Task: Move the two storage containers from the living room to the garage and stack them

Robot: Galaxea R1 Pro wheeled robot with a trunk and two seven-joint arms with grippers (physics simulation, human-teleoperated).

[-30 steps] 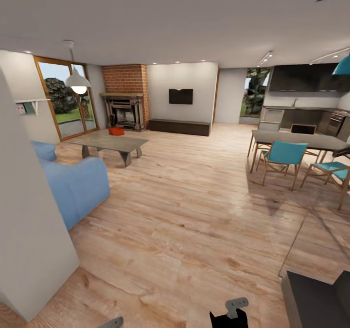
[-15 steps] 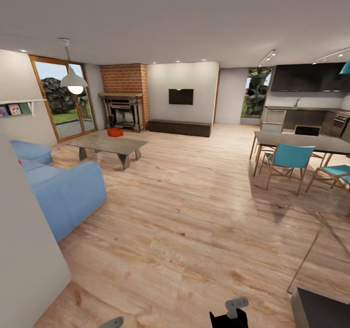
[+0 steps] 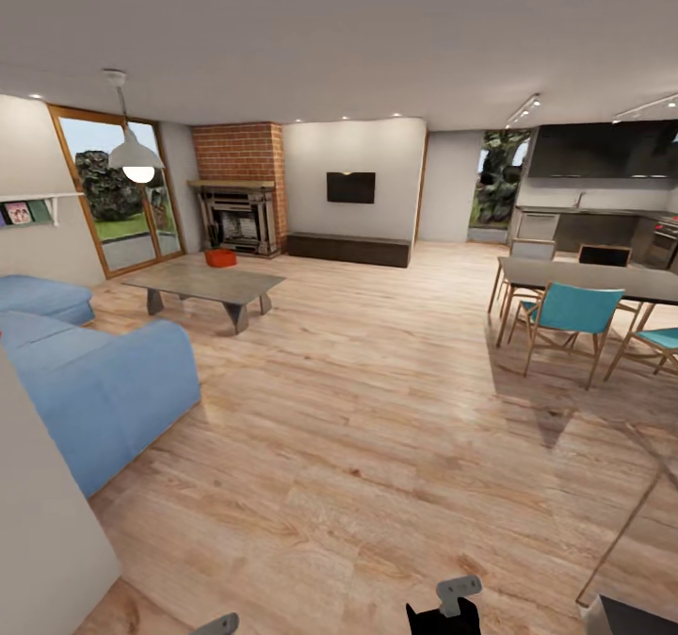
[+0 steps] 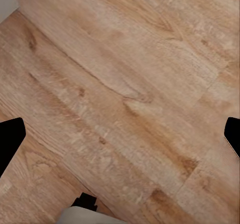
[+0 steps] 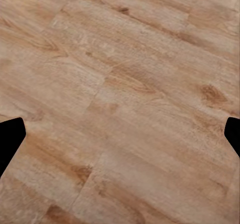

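Light wood planks [image 3: 377, 428] run across the whole living room, from the robot to the far wall. At that wall stand a brick fireplace [image 3: 240, 203], a wall-mounted TV [image 3: 350, 187] and a long dark cabinet [image 3: 348, 248] beneath it. One orange-red bin [image 3: 221, 257] sits on the floor in front of the fireplace, just behind the far end of a grey coffee table [image 3: 209, 284]; a second bin cannot be made out. Glass doors [image 3: 113, 192] in wood frames fill the left wall, with a white pendant lamp [image 3: 133, 153] hanging before them, and a blue sofa [image 3: 89, 376] stands nearer on the left. On the right are a dining table [image 3: 589, 277] with teal chairs [image 3: 573, 313] and a dark kitchen [image 3: 593, 192] behind. Part of the right arm [image 3: 444, 609] shows at the bottom edge of the head view. In the wrist views, the left gripper [image 4: 120, 136] and right gripper [image 5: 120, 136] hang over bare planks, each with its two dark fingertips spread wide to the frame's sides and nothing between them.
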